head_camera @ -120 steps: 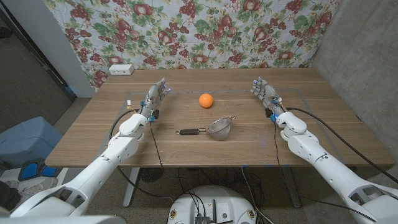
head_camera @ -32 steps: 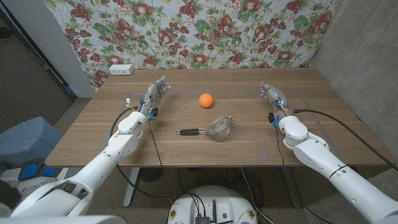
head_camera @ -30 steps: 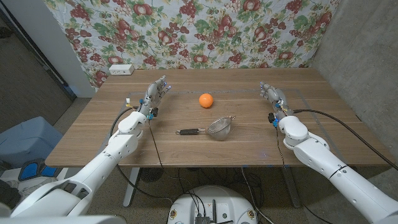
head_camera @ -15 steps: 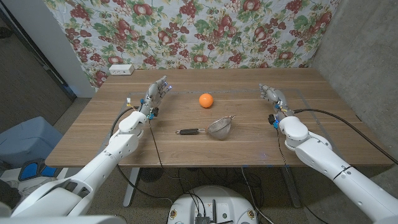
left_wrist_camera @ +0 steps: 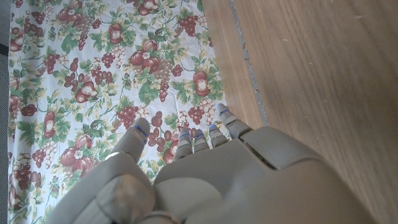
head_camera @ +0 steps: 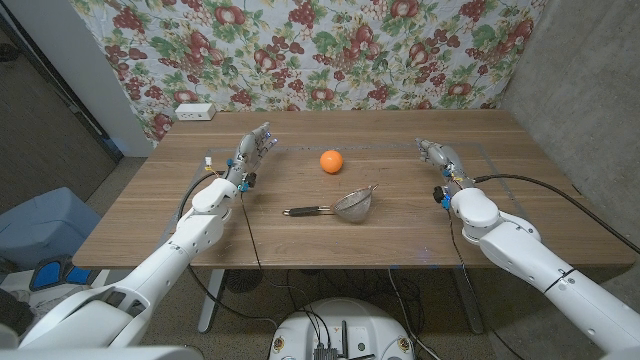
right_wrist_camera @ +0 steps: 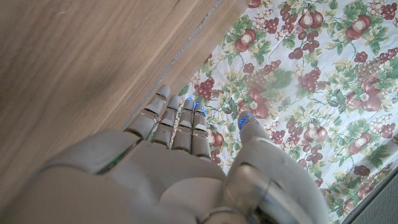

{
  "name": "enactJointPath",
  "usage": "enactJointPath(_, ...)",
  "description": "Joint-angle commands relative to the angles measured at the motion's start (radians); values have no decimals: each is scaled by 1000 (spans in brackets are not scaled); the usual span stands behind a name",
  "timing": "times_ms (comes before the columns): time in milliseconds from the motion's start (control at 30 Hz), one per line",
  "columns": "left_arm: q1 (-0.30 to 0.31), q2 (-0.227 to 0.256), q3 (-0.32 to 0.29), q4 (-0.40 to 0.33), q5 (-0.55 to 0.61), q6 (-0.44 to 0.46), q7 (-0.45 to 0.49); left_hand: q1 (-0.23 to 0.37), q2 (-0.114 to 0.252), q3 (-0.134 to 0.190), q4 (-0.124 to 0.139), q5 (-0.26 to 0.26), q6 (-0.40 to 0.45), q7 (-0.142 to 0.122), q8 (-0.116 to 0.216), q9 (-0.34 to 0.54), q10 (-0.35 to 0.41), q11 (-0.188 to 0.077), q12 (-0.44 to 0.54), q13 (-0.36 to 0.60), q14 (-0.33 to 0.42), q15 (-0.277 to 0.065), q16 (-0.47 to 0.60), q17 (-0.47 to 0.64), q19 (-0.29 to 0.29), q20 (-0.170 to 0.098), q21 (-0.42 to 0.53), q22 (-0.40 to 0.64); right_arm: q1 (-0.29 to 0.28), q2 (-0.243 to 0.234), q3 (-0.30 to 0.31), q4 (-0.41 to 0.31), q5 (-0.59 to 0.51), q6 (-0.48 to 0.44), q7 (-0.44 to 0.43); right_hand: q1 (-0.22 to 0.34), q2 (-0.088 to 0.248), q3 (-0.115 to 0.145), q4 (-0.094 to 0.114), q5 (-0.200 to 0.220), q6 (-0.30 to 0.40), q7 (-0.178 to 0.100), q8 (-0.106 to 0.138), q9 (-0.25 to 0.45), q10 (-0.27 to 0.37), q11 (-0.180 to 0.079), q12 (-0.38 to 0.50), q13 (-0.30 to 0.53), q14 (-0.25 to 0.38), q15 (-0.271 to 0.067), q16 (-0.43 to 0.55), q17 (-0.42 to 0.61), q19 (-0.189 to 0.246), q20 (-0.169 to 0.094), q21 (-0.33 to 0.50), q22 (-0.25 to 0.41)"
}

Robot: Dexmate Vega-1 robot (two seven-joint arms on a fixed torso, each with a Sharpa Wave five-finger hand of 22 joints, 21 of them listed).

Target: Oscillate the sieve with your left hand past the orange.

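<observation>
Round wire-mesh sieve (head_camera: 352, 206) with dark straight handle, laid mid-table (head_camera: 400, 235) just before the smooth orange (head_camera: 331, 161), flanked well apart by left hand (head_camera: 250, 154) and right hand (head_camera: 440, 160), both empty, left fingers extended, right fingers partly curled.

left hand (head_camera: 251, 152) empty, fingers extended; right hand (head_camera: 440, 158) empty, fingers partly curled.

Wooden table (head_camera: 300, 235) with orange (head_camera: 331, 161), sieve (head_camera: 352, 206), white box (head_camera: 195, 111)
</observation>
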Motion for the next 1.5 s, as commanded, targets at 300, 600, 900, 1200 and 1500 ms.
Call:
enactJointPath(300,14,5,1,-25,3,3,9,11,31,-2,-10,-4,7,-2,1,5,4,-1,2,6,6,-11,2,4,5,3,-2,4,-48,-52,15,-104,-32,-103,-37,2,6,5,-6,5,13,0,4,6,14,-1,7,7,15,-4,7,4,7,1,5,5)
enactJointPath(600,20,8,1,-33,4,3,10,11,31,-3,-12,-4,7,-1,0,5,3,-2,1,6,7,-12,2,4,5,3,-3,4,-63,-60,18,-133,-40,-136,-46,2,6,7,-7,6,18,-1,5,6,18,-2,7,8,18,-7,9,6,9,-2,5,5)
enactJointPath(900,25,12,-2,-37,3,0,9,11,32,-4,-13,-4,7,-2,0,5,4,-1,1,6,6,-12,2,4,6,3,-4,5,-71,-71,17,-168,-46,-188,-54,3,7,8,-9,7,21,-3,4,6,19,-6,7,8,20,-9,10,7,10,-3,5,5)
enactJointPath(1200,23,11,-4,-28,-3,-7,-5,12,32,-5,-15,-4,6,-1,-1,5,4,0,1,6,6,-11,2,4,6,3,-4,5,-73,-81,12,-201,-57,-236,-62,4,8,10,-9,7,23,-4,4,6,23,-8,8,9,21,-10,11,8,10,-3,5,5)
enactJointPath(1500,20,12,-5,-19,-7,-11,-17,12,33,-7,-16,-4,7,-1,-1,5,4,-2,0,6,5,-11,1,4,6,4,-5,5,-73,-92,2,-236,-70,-285,-68,4,8,12,-10,8,24,-5,3,6,24,-8,7,9,22,-12,12,10,10,-3,5,5)
